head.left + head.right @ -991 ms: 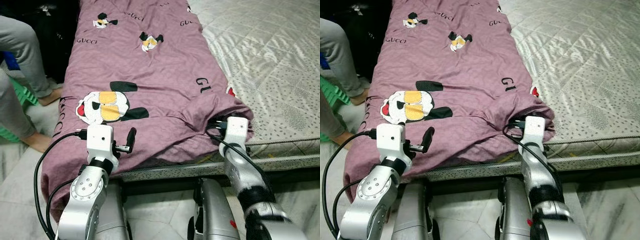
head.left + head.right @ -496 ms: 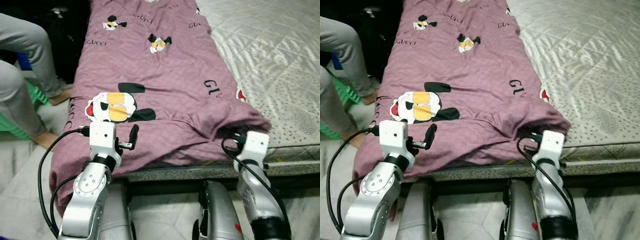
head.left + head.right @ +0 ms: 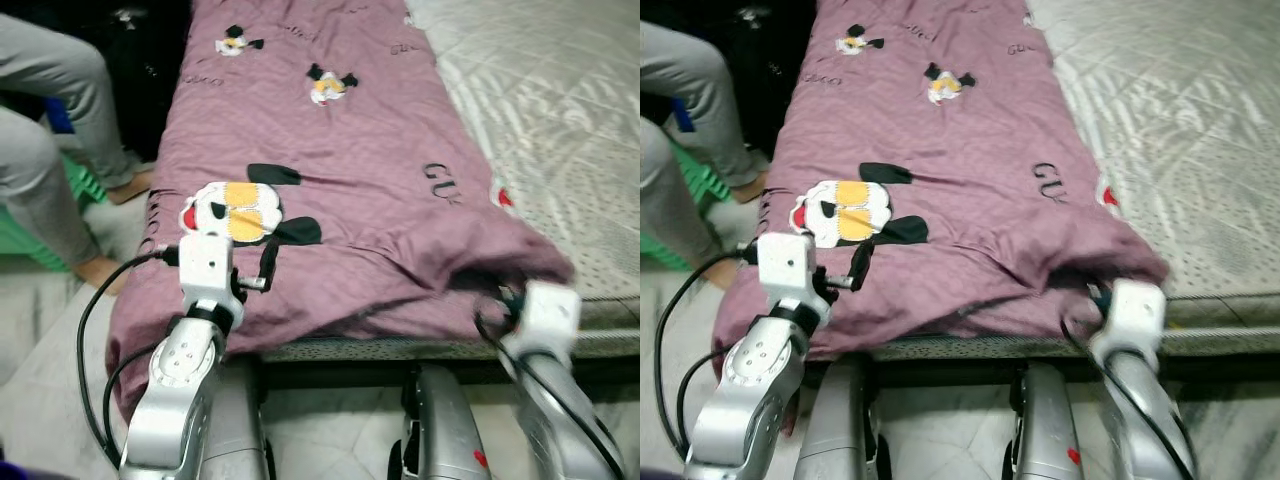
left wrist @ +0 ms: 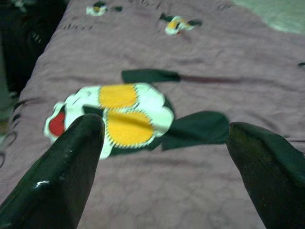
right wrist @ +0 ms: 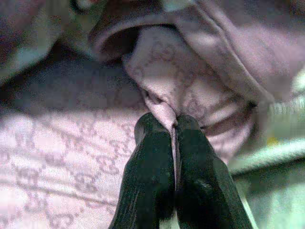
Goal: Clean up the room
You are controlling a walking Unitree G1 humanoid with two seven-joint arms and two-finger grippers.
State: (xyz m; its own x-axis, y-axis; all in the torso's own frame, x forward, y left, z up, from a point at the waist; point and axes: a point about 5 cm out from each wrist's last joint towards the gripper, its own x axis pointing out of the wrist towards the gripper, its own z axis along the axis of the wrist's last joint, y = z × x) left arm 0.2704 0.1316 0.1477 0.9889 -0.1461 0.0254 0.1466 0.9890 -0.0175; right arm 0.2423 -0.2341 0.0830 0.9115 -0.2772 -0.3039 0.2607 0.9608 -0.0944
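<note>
Pale marble floor (image 3: 60, 330) runs along the foot of a bed whose grey quilted mattress (image 3: 560, 120) lies bare on the robot's right side. Over the left side of the bed stretches a mauve blanket (image 3: 340, 170), printed with cartoon mouse figures and lettering, reaching from the far end down to the near edge, where it hangs over the left corner toward the floor.

At the near edge, toward the right, the blanket bunches into a raised fold. The right tool (image 5: 174, 126) sits there, at the bed's edge, its two black fingers pressed together with a thin ridge of the mauve cloth pinched between the tips. From the head camera its white wrist block stands just below the bunched corner, the fingers tucked under the fold.

The left tool (image 4: 164, 138) is spread wide, fingers well apart, with nothing between them. It hovers over the blanket near the left corner of the near edge, just beside the largest cartoon print (image 3: 235, 210), a white, yellow and black figure with a red patch. A black cable loops from its wrist down toward the floor.

At the left of the bed a person sits, grey trouser legs (image 3: 45, 130) and bare feet on the floor, beside something green.
</note>
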